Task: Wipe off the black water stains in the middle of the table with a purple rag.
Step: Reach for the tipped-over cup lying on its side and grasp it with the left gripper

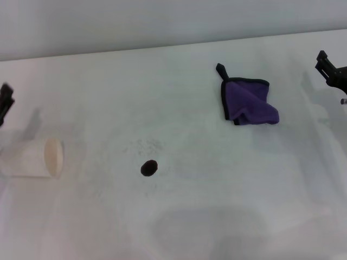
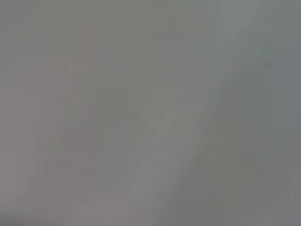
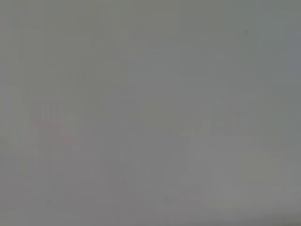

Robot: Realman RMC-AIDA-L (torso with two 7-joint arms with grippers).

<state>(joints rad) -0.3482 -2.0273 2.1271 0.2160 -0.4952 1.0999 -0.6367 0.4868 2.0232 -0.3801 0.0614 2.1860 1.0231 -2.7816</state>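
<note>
In the head view a folded purple rag (image 1: 248,102) with black edging and a black corner loop lies on the white table (image 1: 217,189), right of centre and toward the back. The black water stain (image 1: 149,168), a small dark roundish blot, sits near the table's middle, well left of and nearer than the rag. My right gripper (image 1: 331,70) is at the right edge of the view, to the right of the rag and apart from it. My left gripper (image 1: 4,100) shows only partly at the far left edge. Both wrist views show only plain grey.
A cream-white cup (image 1: 38,157) lies on its side at the left, below my left gripper. Faint grey speckles (image 1: 145,145) mark the tabletop just behind the stain. The table's far edge (image 1: 162,47) runs along the back.
</note>
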